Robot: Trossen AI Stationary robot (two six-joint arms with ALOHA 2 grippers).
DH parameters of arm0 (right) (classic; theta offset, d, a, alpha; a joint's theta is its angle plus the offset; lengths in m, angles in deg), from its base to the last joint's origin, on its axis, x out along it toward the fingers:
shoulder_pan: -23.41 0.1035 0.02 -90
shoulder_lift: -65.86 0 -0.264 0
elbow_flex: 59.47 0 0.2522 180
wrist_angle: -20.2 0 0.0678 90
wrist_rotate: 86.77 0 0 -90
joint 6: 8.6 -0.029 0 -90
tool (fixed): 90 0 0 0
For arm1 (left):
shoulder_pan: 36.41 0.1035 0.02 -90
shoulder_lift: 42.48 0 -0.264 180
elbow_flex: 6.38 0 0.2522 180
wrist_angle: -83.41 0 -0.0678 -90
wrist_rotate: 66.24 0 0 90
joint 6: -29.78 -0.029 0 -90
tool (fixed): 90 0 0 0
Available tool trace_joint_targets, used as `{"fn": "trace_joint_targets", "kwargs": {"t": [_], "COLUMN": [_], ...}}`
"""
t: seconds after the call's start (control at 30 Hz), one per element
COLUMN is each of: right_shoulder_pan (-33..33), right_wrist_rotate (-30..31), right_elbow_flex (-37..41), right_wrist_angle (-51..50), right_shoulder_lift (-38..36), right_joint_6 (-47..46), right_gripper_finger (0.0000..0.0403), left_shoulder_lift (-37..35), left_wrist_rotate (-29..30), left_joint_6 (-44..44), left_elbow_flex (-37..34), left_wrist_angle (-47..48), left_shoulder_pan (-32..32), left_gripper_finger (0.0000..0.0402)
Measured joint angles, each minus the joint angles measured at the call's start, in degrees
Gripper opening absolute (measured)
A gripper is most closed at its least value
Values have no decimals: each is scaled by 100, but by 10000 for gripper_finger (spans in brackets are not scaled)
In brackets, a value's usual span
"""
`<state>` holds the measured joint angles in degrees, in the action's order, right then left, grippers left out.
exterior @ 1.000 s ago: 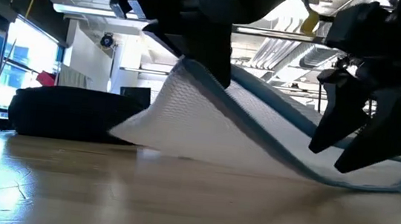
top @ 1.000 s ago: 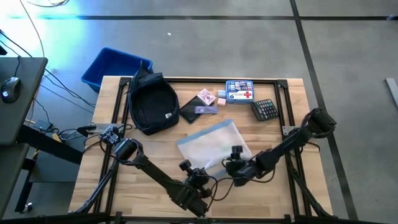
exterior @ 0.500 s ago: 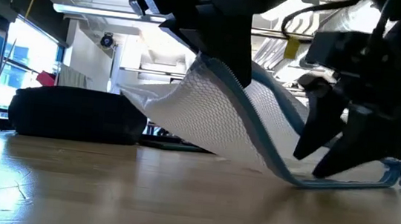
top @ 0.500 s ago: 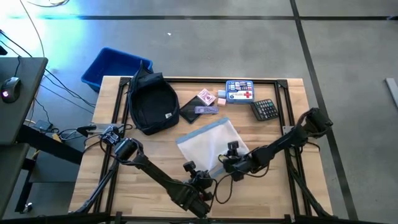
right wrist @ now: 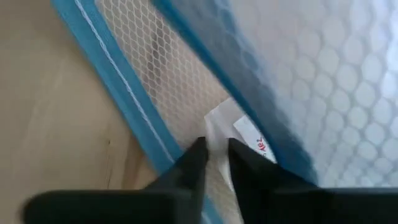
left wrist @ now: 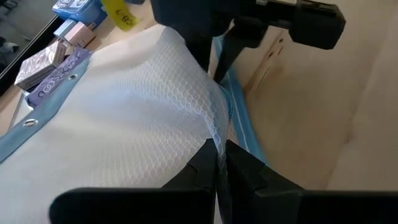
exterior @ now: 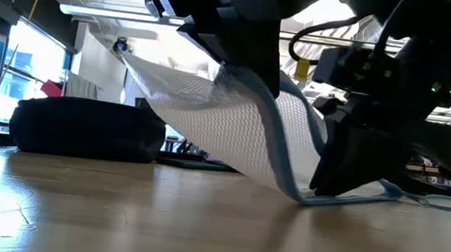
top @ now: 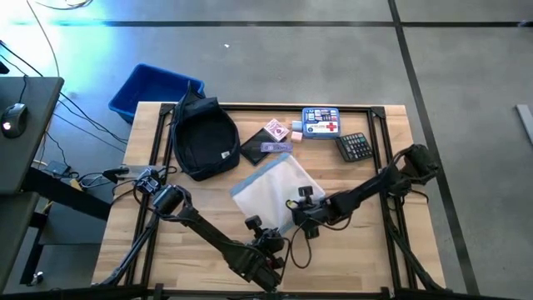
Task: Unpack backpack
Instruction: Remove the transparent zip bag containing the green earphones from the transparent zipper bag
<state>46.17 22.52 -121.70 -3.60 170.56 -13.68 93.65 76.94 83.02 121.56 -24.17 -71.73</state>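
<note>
Pinching the white mesh pouch with blue trim (top: 268, 190), the left gripper (left wrist: 219, 163) is fully closed on its edge. Right gripper (right wrist: 214, 157) is closing on the pouch's white tag (right wrist: 245, 140).

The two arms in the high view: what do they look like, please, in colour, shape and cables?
Both arms are black and slim, made of jointed segments with rounded joints. The left arm rises from the table's left edge, the right arm from its right edge. Thin black cables loop beside the wrists. Each ends in two dark, flat, tapering fingers. A small yellow tag hangs near one gripper.
</note>
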Motion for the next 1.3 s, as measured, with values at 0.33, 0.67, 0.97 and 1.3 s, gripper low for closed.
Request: {"fn": "trace_joint_targets", "kwargs": {"t": [0.33,0.67,0.97,1.3], "right_shoulder_pan": [472,1530,1859,1731], "right_wrist_rotate": [-502,-853,334,-777], "right_elbow_flex": [50,42,22,152], "right_wrist_angle": [-112,95,-198,-302], "right_shoulder_lift": [-442,-1810,-2994,-1693], "right_joint_6": [61,403,649,479], "right_gripper_finger": [1,0,0,42], "left_shoulder_lift": [0,0,0,0], "left_wrist_rotate": [-1,-16,-96,-119], "left_joint_6": [281,1494,1511,1511], "left_elbow_flex": [4,4,4,4], "left_wrist_angle": [293,1331,1342,1329], "left_shoulder_pan": [9,16,5,5], "left_gripper_finger": [0,0,0,0]}}
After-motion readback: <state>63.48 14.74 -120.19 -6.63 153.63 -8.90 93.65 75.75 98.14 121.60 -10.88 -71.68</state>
